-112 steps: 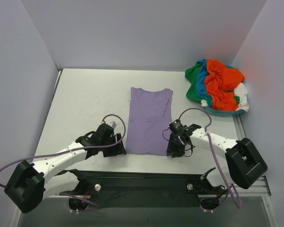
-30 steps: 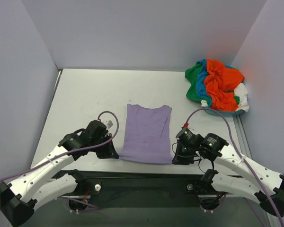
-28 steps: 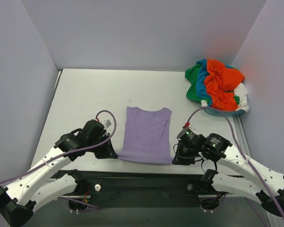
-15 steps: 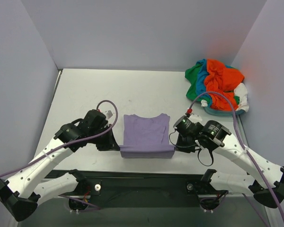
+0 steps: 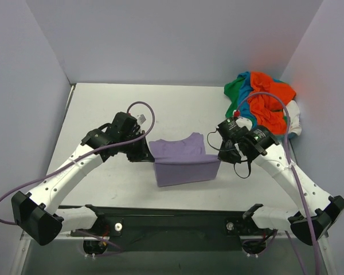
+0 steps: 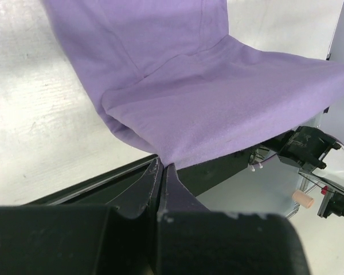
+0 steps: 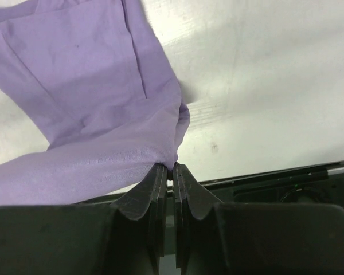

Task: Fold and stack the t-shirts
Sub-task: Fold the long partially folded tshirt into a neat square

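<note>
The lavender-purple t-shirt (image 5: 180, 160) lies mid-table, its near hem lifted off the surface and carried over the rest of the cloth. My left gripper (image 5: 149, 156) is shut on the hem's left corner; in the left wrist view the purple cloth (image 6: 218, 97) runs into the pinched fingertips (image 6: 162, 166). My right gripper (image 5: 220, 157) is shut on the right corner, with the purple fabric (image 7: 92, 103) caught between its fingers (image 7: 173, 169). The other t-shirts, orange-red, green, teal-blue and white, sit in a crumpled heap (image 5: 264, 103) at the far right.
White table (image 5: 103, 114) enclosed by pale walls on three sides. A dark rail (image 5: 172, 215) runs along the near edge by the arm bases. Purple cables loop off both arms.
Both grippers have lifted the shirt's near hem and carried it away from the bases toward the collar; the visible cloth has shortened into a fold.
</note>
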Controlling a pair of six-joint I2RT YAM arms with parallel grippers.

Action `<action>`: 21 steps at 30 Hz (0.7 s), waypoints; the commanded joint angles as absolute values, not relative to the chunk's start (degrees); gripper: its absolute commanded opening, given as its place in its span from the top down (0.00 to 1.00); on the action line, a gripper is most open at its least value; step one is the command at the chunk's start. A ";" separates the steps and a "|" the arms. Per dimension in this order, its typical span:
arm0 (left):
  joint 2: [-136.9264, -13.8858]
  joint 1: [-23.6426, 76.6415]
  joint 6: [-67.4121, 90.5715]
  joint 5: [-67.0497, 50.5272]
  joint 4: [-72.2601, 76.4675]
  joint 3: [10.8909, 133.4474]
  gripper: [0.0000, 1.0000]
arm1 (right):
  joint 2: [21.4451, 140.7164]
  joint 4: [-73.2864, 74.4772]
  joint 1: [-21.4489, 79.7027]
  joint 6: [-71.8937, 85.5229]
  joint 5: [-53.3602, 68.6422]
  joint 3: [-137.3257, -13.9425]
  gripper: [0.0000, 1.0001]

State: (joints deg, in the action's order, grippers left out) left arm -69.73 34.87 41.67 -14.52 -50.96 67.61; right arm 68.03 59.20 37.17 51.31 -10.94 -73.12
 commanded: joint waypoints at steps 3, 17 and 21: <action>-72.59 32.79 38.58 -15.64 -47.47 69.97 1.00 | 73.82 61.00 32.26 41.59 -14.59 -77.77 1.00; -81.03 26.11 36.48 -17.58 -42.28 69.79 1.00 | 90.60 57.83 26.46 32.61 -12.13 -89.38 1.00; -83.75 24.26 35.60 -17.67 -41.57 69.52 1.00 | 95.18 57.48 25.49 30.76 -11.08 -92.37 1.00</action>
State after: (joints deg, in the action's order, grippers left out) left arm -82.63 26.33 38.20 -18.70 -42.33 68.03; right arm 92.66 55.18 27.11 34.37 -8.19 -89.32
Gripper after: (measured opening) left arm 0.026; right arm 0.075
